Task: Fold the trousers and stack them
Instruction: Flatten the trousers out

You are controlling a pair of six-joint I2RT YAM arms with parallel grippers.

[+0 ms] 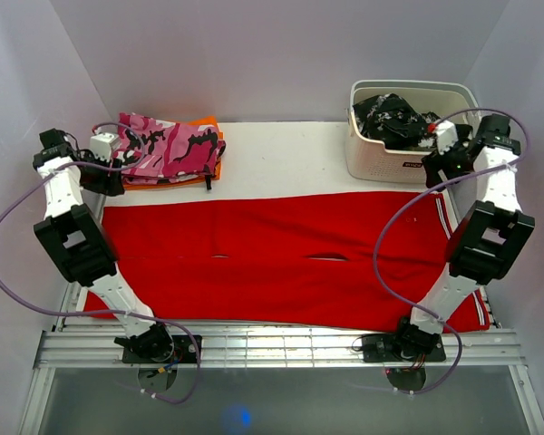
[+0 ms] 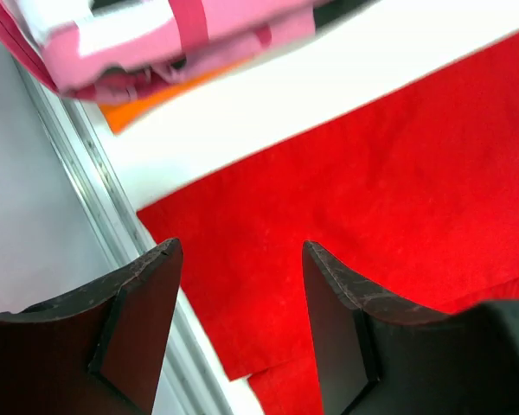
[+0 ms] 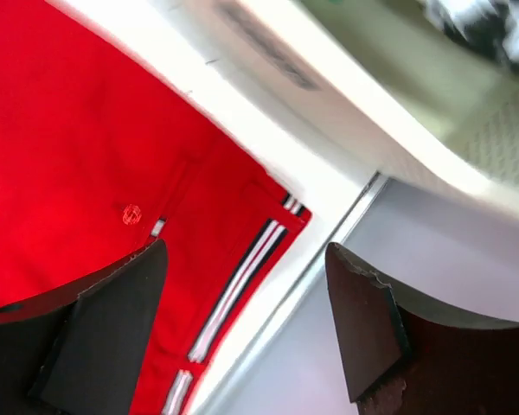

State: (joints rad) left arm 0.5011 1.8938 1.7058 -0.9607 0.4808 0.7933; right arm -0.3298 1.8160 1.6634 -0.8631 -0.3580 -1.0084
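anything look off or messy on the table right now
Nothing is spilled or damaged. The trousers lie flat across the table, but the line where the two legs meet gapes in two small spots, so those edges aren't quite lined up. The left hand and right hand are open, holding nothing.

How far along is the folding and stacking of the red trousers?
Done: the bright-red fabric trousers lie spread flat across the white table. In hand: nothing; the left tool and right tool hang open over their far corners. Left: the folding, then stacking, probably onto the folded pink camouflage garment at far left.
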